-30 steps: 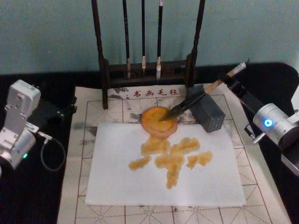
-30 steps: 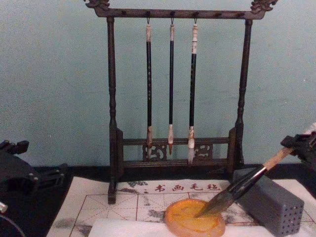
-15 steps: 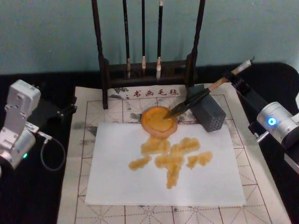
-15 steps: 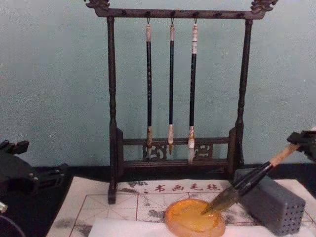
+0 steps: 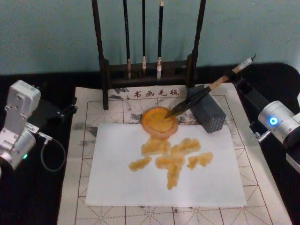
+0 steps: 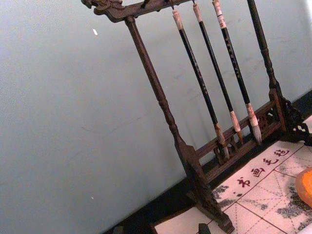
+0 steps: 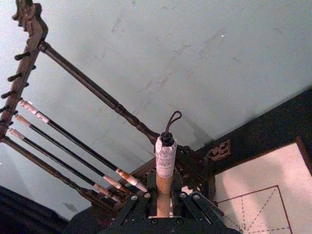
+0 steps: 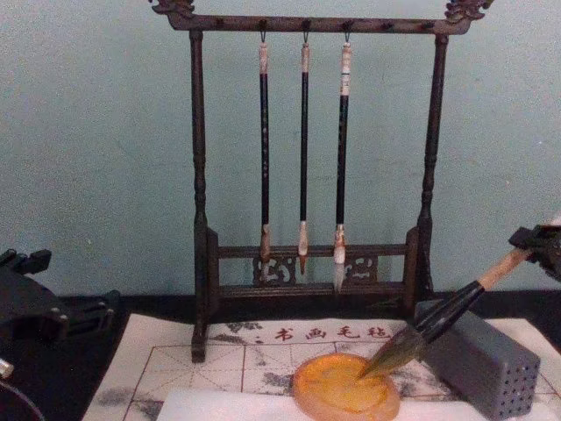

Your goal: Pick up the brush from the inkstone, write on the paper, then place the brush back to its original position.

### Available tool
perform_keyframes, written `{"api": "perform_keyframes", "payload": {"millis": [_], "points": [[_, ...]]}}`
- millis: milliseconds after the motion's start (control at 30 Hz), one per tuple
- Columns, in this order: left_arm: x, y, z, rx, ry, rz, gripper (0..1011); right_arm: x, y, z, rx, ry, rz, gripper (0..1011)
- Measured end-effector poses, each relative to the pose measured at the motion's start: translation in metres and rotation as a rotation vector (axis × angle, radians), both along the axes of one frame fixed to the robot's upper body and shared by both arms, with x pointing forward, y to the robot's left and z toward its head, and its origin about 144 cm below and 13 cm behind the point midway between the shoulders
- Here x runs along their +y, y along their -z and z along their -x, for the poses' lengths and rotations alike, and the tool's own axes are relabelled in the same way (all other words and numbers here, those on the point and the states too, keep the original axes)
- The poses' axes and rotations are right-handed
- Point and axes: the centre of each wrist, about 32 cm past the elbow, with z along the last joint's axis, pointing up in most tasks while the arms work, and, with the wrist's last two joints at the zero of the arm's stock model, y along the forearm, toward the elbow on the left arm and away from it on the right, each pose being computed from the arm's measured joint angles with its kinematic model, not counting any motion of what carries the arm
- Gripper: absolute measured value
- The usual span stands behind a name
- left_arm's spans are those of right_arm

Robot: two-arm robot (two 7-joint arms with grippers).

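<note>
The brush (image 5: 201,96) slants down from upper right, and its dark bristle tip points into the right side of the round orange inkstone (image 5: 159,121). My right gripper (image 5: 236,80) is shut on the tan handle just below the white end cap (image 7: 165,155). In the chest view the brush (image 8: 438,320) passes just over the grey block, with the right gripper (image 8: 542,246) at the right edge. The white paper (image 5: 117,178) lies in front of the inkstone (image 8: 346,396) and carries orange-yellow strokes (image 5: 173,159). My left gripper (image 5: 63,111) stays parked at the left.
A dark wooden rack (image 5: 104,70) with three thin hanging brushes (image 8: 303,149) stands behind the inkstone. A grey block with small holes (image 5: 210,116) sits right of the dish. A gridded felt mat (image 5: 79,140) lies under the paper.
My right gripper has drawn back to the right and up a little with the brush. The bristle tip has slid from the dish's middle toward its right side.
</note>
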Motion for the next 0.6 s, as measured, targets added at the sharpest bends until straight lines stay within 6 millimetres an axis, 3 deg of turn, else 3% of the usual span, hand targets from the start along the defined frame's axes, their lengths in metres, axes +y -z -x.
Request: {"api": "perform_keyframes", "payload": {"millis": [600], "points": [[0.000,0.000,0.000,0.000,0.000,0.000,1001,0.004,-0.012,0.005,-0.041,-0.042,-0.007,179]]}}
